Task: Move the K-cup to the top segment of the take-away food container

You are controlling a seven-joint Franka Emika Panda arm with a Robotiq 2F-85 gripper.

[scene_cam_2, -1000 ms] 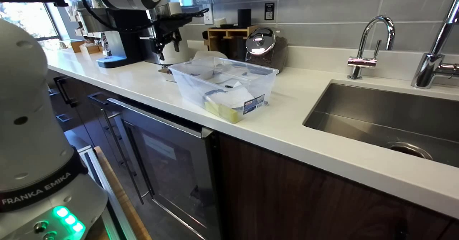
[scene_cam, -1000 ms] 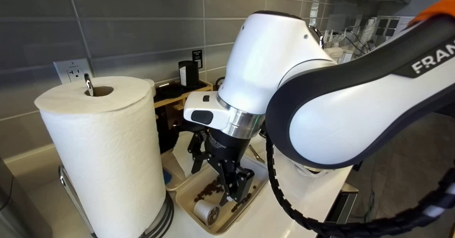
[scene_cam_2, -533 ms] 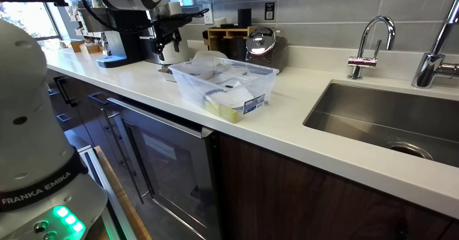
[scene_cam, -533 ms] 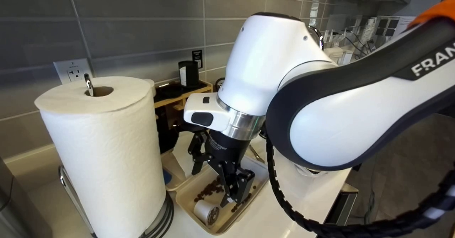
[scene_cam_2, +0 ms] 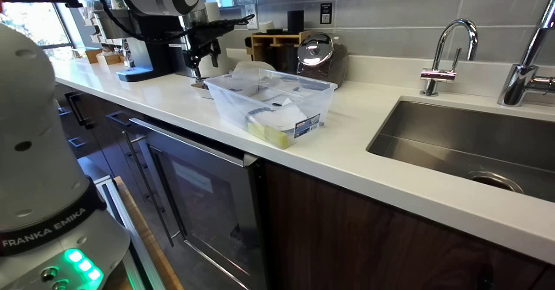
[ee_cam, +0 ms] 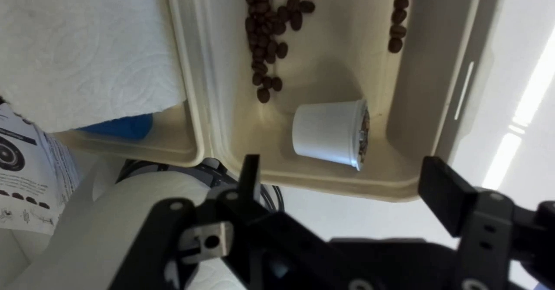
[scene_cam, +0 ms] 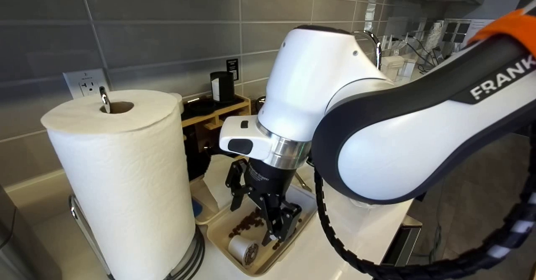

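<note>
The K-cup point(scene_cam: 242, 248) is a whitish pod lying on its side near one end of the take-away food container point(scene_cam: 214, 237). In the wrist view the K-cup point(ee_cam: 324, 132) has its patterned lid end facing right. The container point(ee_cam: 342, 189) is a tan tray, and its speckled half holds dark beans point(ee_cam: 263, 34). In an exterior view only the container's edge point(scene_cam_2: 202, 91) shows, and the K-cup is hidden there. My gripper point(scene_cam: 252, 224) is open and empty above the bean half. In the wrist view the gripper's fingertips point(ee_cam: 342, 166) stand wide apart, either side of the K-cup's line.
A paper towel roll point(scene_cam: 121, 183) stands beside the container. A white towel sheet point(ee_cam: 82, 51) and a blue object point(ee_cam: 130, 126) lie in the other half. A clear plastic bin point(scene_cam_2: 269, 103) stands close by in an exterior view, with a sink point(scene_cam_2: 459, 138) farther along.
My arm and open gripper have moved down a little toward the container, mostly in the last half second. The K-cup and container have not moved.
</note>
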